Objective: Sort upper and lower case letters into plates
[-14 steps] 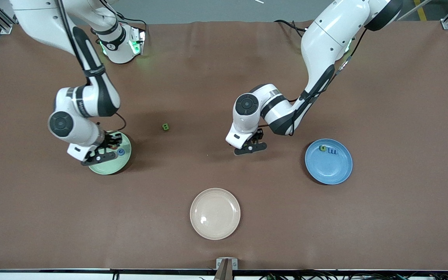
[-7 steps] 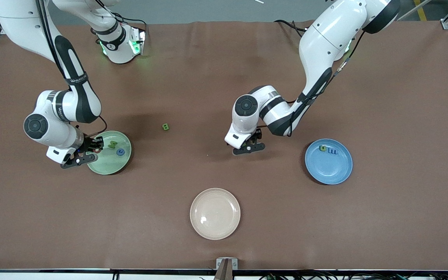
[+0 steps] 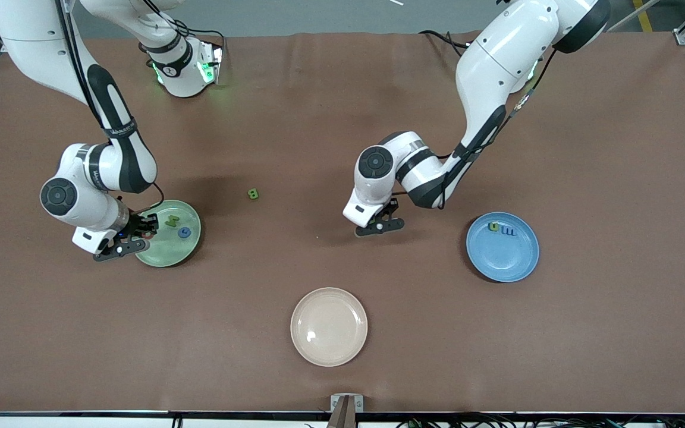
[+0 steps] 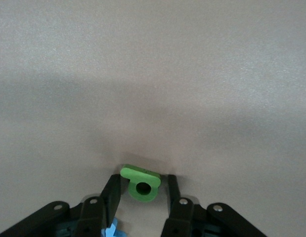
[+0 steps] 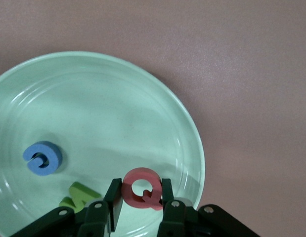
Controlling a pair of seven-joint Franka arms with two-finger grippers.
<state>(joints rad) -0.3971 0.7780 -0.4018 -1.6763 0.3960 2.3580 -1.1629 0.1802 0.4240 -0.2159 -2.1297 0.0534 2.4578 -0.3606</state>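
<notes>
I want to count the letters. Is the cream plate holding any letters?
No, the cream plate is bare, while letters lie in the pale green plate and the blue plate.

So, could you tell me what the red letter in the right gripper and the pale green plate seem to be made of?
The red letter, held between the right gripper fingers over the pale green plate, looks like foam or soft rubber: thick, matte, with blunt cut edges. The plate looks like glazed ceramic or hard plastic: smooth, faintly glossy, with soft reflections and concentric rings. The pictures cannot settle which.
</notes>
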